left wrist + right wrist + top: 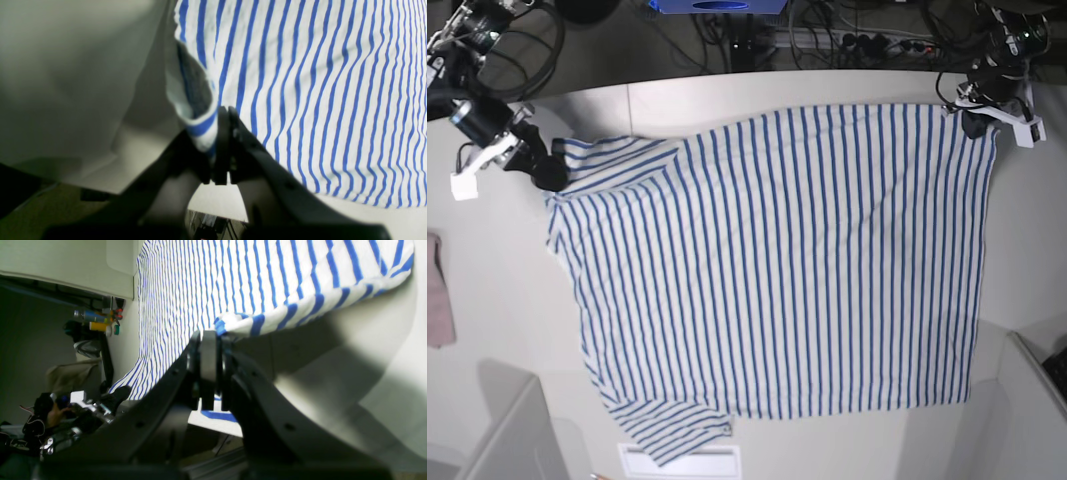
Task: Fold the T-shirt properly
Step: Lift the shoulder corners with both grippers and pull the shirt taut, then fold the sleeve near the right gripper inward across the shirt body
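Note:
The T-shirt [777,260], white with thin blue stripes, lies partly on the table, its far side lifted by both my grippers, sleeves toward the left and hem toward the right. At its far right corner my left gripper [974,118] is shut on the hem; the left wrist view shows a bunched stripe of the T-shirt [317,100] pinched between the left gripper's [227,111] closed fingers. By the far left sleeve my right gripper [552,172] is shut on the cloth. In the right wrist view a fold of the T-shirt [200,280] is clamped in the right gripper [210,335].
A pink cloth [437,290] lies at the table's left edge. Grey bins stand at the near left [507,430] and near right [1027,410] corners. A white card [677,462] sits at the front edge. Cables and gear [847,40] crowd the space behind the table.

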Motion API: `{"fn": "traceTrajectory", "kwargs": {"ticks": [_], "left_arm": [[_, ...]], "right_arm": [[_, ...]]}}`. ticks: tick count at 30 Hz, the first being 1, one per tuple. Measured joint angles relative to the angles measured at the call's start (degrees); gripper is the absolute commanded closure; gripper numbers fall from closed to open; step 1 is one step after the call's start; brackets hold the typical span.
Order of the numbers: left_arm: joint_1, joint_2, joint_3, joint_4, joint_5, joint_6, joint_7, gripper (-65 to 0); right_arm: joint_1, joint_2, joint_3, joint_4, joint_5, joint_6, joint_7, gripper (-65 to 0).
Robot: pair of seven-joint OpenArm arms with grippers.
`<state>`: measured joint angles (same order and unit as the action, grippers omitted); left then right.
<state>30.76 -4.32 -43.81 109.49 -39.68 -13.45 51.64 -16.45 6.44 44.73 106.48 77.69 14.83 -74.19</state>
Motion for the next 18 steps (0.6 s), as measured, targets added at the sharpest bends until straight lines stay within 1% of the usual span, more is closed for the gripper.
{"fn": "traceTrajectory", "kwargs": {"ticks": [2, 4, 6, 7, 8, 11, 15, 18], "left_arm": [[-0.8, 0.0, 0.0, 0.0, -0.2, 0.0, 0.0, 0.0], [-2.2, 0.0, 0.0, -0.1, 0.1, 1.6, 0.2, 0.0], [-3.7, -0.1, 0.3, -0.1, 0.2, 2.8, -0.3, 0.0], [-4.1, -0.2, 1.5, -0.1, 0.2, 3.2, -0.5, 0.0], [-4.6, -0.3, 3.0, -0.2, 0.2, 4.5, -0.5, 0.0], [-6.0, 0.0, 5.5, -0.5, 0.2, 5.2, 0.1, 0.0], [-8.9, 0.0, 4.9, -0.5, 0.1, 5.6, 0.0, 0.0], [-9.7, -0.2, 4.5, -0.5, 0.0, 5.6, -0.2, 0.0]], "right_arm": [[2.0, 0.0, 0.0, -1.2, -0.2, 0.0, 0.4, 0.0], [4.1, 0.0, -0.1, -3.3, -3.9, 0.2, 0.2, 0.0], [5.7, 0.0, -0.1, -5.9, -5.6, 0.1, -0.3, 0.0], [6.2, 0.0, -0.1, -6.8, -5.6, 0.1, -0.5, 0.0], [6.8, 0.0, -0.1, -7.6, -5.7, 0.1, -0.4, 0.0], [8.4, 0.2, -0.3, -8.4, -5.7, 0.1, -0.5, 0.0], [10.6, 0.5, -5.2, -9.8, -5.5, 0.0, 0.5, 0.0], [12.5, 0.0, -5.9, -12.5, -5.7, -0.1, 0.2, 0.0]]}}
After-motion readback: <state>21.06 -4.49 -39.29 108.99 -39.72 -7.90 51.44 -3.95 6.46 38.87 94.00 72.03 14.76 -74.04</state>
